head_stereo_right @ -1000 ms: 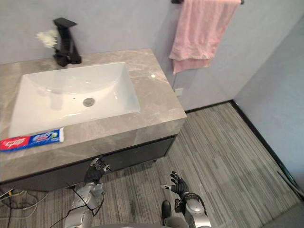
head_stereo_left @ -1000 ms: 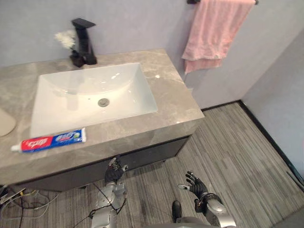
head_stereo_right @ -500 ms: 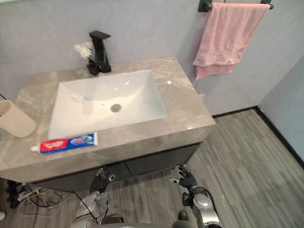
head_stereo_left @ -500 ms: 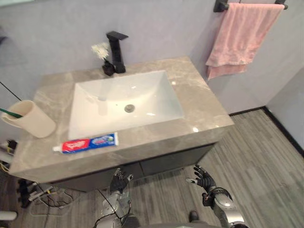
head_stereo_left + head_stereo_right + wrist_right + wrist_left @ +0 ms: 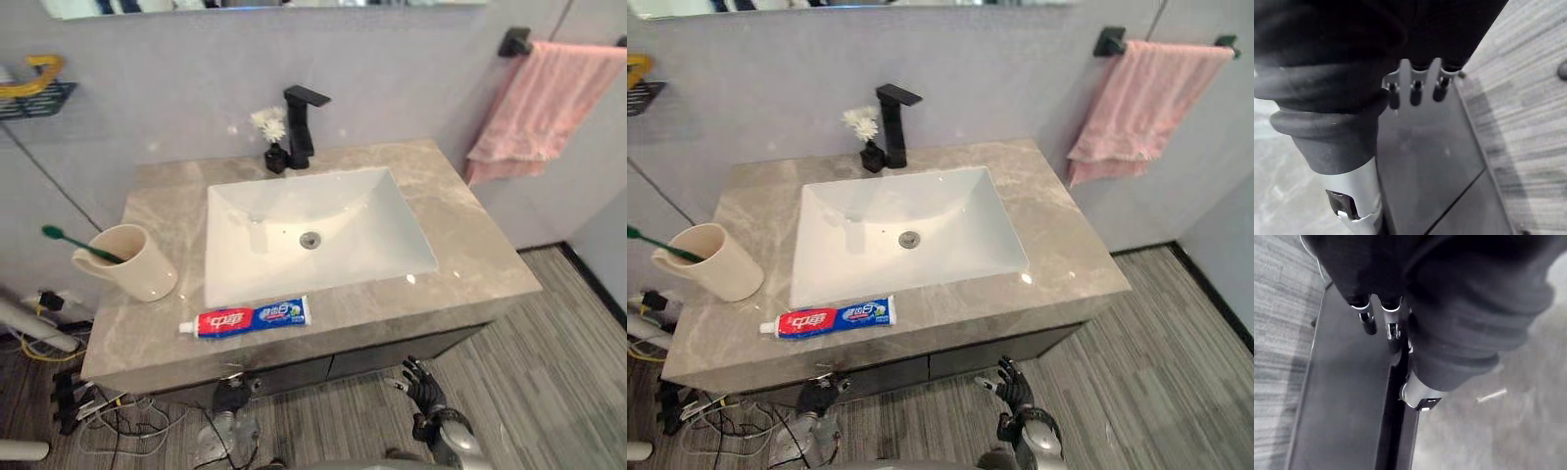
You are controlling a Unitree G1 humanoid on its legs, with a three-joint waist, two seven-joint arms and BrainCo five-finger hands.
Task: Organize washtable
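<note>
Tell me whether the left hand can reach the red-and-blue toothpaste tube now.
Probably yes: the left hand hangs below the grey stone counter, almost under the red-and-blue toothpaste tube, which lies alone near the front edge.

left hand [image 5: 233,394] relaxed, right hand [image 5: 419,384] fingers spread

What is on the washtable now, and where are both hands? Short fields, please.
washtable: grey stone, sink in the middle
cup: left of sink, green toothbrush in it
toothpaste: lying flat along front edge, before sink
faucet: black, behind sink, flower vase beside it
towel: pink, hanging on wall rail at right
left hand: low before cabinet, open, empty
right hand: low before cabinet, open, empty
</note>
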